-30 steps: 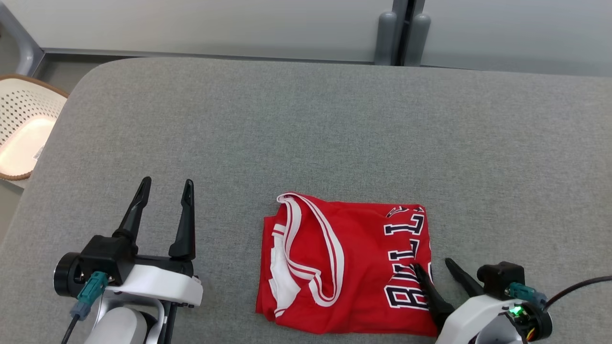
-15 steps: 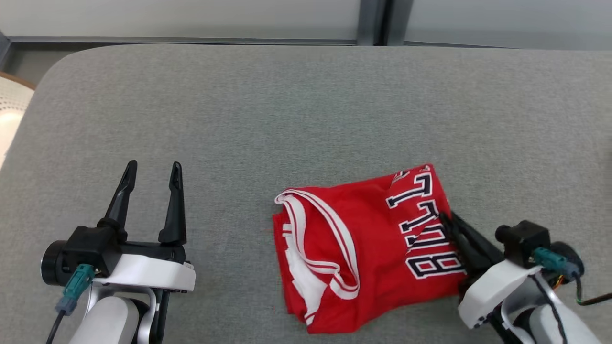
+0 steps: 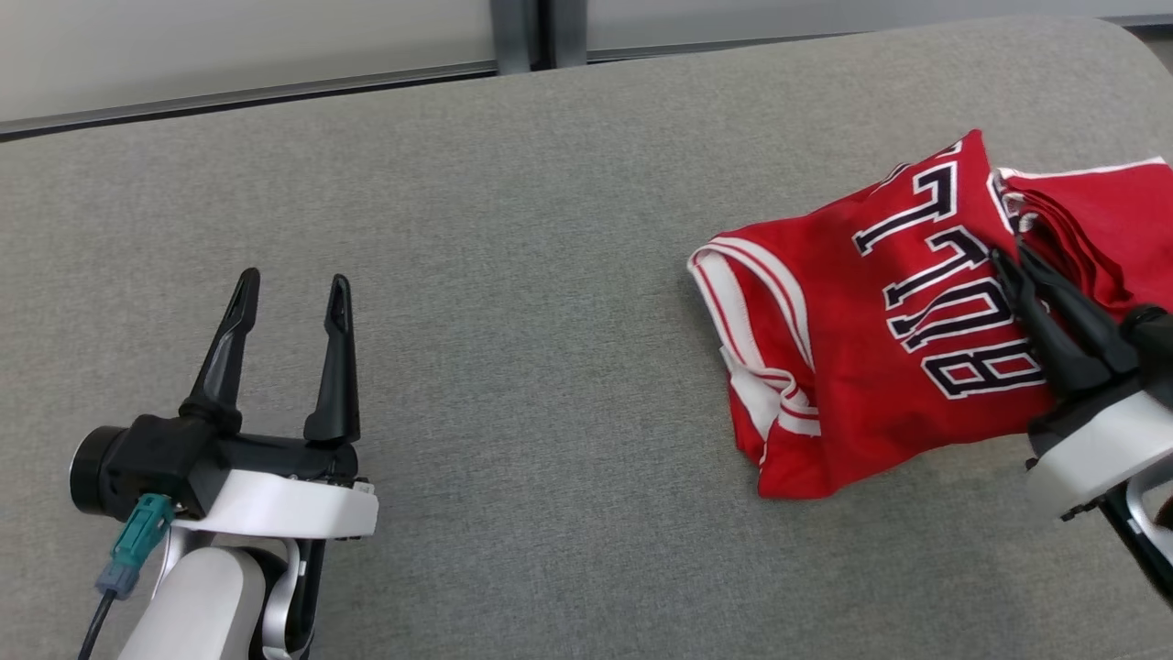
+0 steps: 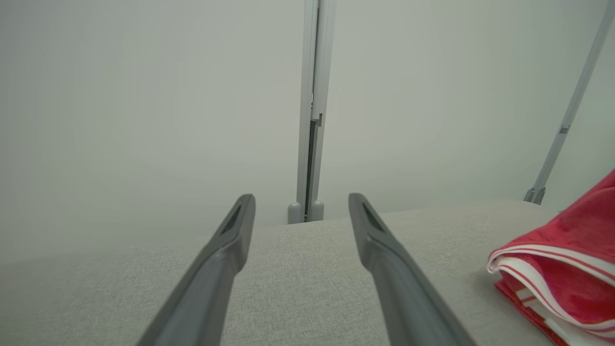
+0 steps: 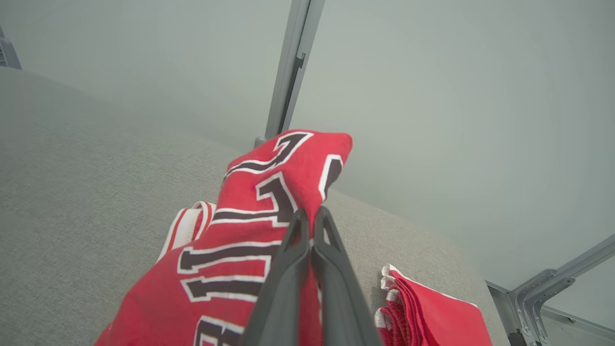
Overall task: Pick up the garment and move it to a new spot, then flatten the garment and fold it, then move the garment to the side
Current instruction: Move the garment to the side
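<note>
Right gripper (image 3: 1013,257) is clamping the jersey (image 3: 825,367) at its right edge; its length is lying leftward, toward the wide-open left gripper (image 3: 291,289).

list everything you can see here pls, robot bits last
jersey: one, red with white trim and dark letters, folded, right part of the table
pile: one, red cloth with white edging, far right of the table, beside the jersey
table: one, grey fabric top, across the view
wall: pale grey panels, behind the table
posts: two, grey, between the wall panels
left jaws: one pair, black, lower left, open, nothing between them
right jaws: one pair, black, right edge, shut on the jersey's right edge
</note>
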Controlling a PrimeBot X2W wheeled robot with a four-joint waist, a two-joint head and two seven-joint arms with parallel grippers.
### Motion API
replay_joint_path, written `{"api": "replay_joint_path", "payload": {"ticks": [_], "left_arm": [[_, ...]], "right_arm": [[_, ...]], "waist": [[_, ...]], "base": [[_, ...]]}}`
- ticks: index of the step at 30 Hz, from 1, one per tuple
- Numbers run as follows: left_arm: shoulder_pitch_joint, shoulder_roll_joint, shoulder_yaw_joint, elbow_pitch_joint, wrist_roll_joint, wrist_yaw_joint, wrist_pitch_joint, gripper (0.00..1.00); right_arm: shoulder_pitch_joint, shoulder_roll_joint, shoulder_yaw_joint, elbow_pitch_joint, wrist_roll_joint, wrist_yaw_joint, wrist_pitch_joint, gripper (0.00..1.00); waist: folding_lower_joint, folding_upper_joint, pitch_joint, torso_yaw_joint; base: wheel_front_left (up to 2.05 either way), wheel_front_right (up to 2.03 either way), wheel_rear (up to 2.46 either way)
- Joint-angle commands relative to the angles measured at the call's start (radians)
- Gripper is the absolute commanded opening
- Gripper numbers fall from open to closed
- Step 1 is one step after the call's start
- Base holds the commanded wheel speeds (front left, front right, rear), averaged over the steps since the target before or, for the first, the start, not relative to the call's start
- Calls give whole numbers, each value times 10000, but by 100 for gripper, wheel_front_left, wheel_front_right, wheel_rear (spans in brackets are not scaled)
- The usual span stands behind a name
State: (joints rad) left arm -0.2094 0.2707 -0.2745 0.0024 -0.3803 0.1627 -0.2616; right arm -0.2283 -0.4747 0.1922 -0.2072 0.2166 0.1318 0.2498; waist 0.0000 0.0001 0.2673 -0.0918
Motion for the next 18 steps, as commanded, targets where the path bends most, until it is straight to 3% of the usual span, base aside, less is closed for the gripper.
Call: {"api": "replay_joint_path", "payload": {"ticks": [1,10,15,18], "left_arm": [[-209,8,-23,-54,83,-62,-38,100],[-949,143,-260,-330,320,-299,42,100],[-1531,232,-407,-491,462,-481,112,100],[-1886,274,-468,-562,550,-588,123,100]], "right_arm": [[-201,-168,-144,37,77,-22,44,0],[-904,-1516,-1278,872,583,-22,-262,0],[-865,-2336,-2877,1745,926,-24,-518,0],[-917,-2439,-4010,2427,1232,-22,-911,0]], "waist": [[0,-1,240,-370],[0,-1,1463,-567],[0,-1,2415,-432],[0,-1,2912,-326]], "base": [[0,0,0],[0,0,0],[0,0,0],[0,0,0]]}}
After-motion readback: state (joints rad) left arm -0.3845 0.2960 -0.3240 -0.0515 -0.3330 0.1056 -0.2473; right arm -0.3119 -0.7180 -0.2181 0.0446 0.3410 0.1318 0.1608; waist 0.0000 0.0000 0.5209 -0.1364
